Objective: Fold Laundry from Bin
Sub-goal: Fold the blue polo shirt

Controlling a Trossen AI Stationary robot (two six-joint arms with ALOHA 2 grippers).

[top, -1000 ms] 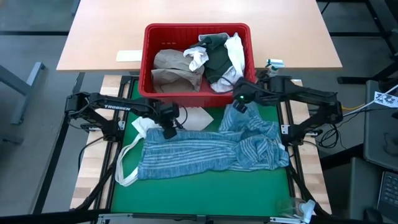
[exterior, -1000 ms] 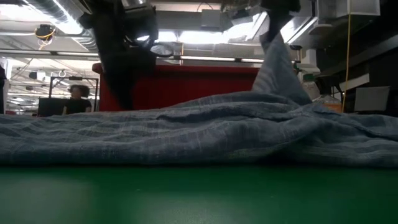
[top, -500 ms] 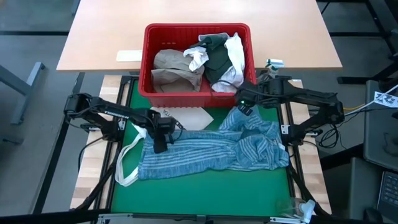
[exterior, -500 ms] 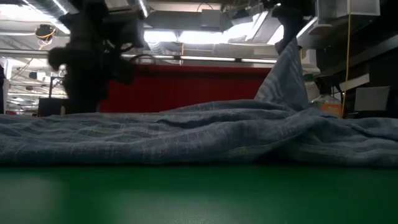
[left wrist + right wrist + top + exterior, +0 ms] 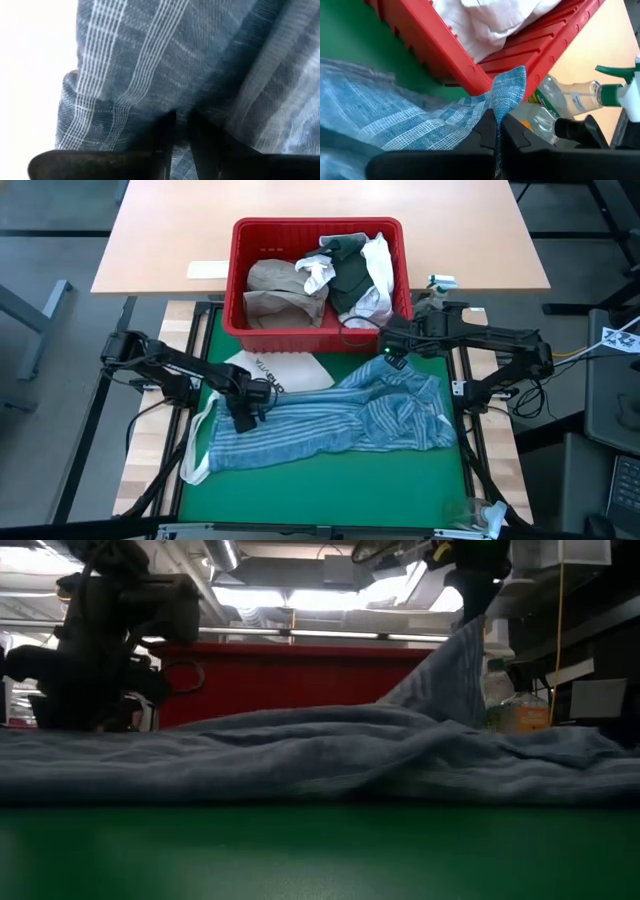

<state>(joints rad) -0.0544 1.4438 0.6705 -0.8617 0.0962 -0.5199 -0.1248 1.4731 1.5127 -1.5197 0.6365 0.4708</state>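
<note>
My left fingers point(image 5: 181, 131) rest on the blue-striped cloth point(image 5: 330, 420) far from the red bin point(image 5: 318, 330); my right fingers point(image 5: 496, 131) pinch its corner just beside the bin.

The left gripper point(image 5: 243, 412) is sitting low at the left, fingers slightly open; the right gripper point(image 5: 390, 356) is pinching shut, raised at the far right.

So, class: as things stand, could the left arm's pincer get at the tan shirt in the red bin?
Probably not at once. The left pincer is slightly open on the blue-striped cloth, low on the mat, and the red bin has its near wall between it and the tan shirt. It would have to lift first.
</note>
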